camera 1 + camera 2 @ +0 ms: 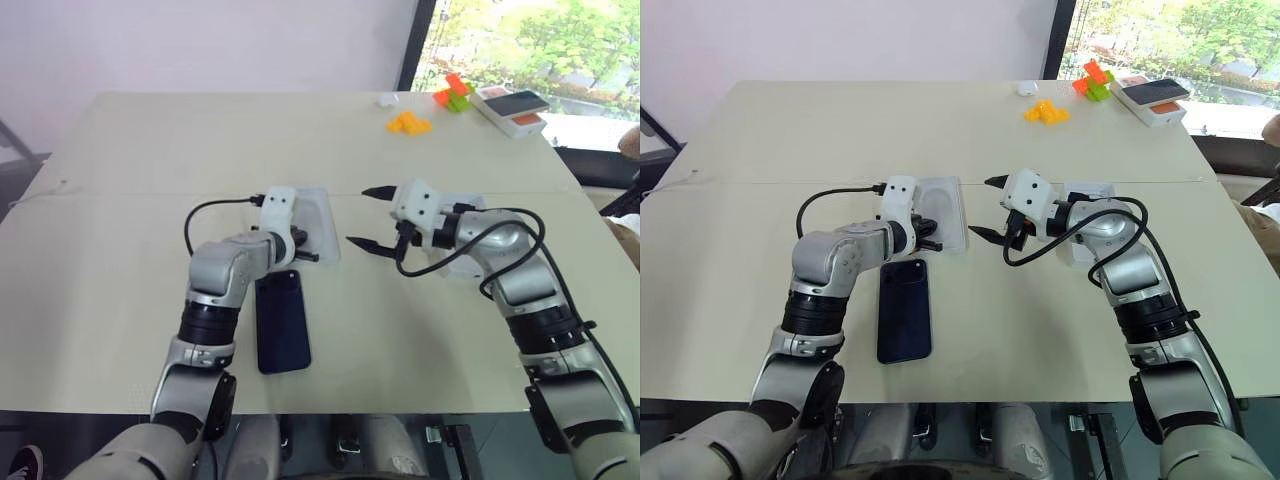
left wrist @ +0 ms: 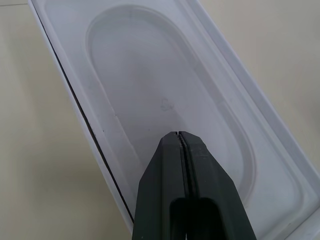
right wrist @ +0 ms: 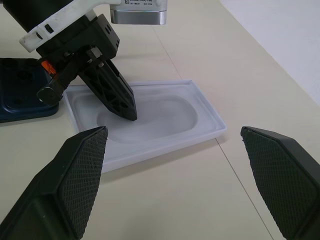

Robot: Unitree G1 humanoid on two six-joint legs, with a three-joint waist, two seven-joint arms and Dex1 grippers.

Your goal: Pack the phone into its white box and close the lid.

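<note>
Head view: left arm bent inward, left hand (image 1: 303,250) w/ fingers together, tips over flat white insert with rounded recess (image 1: 322,215). Slim dark navy phone (image 1: 281,321) lies flat on beige counter (image 1: 120,250), just in front of that hand. Right hand (image 1: 368,216) wide apart, empty, beside insert.

L wrist: closed fingers (image 2: 187,185) above insert's recess, nothing in it.

R wrist: spread fingers (image 3: 80,175) frame insert; phone corner (image 3: 20,95) beyond.

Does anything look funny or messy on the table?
Nothing is spilled or broken. The phone lies flat on the table, not in a box. The left gripper, shut, pokes down into the flat white insert.
</note>
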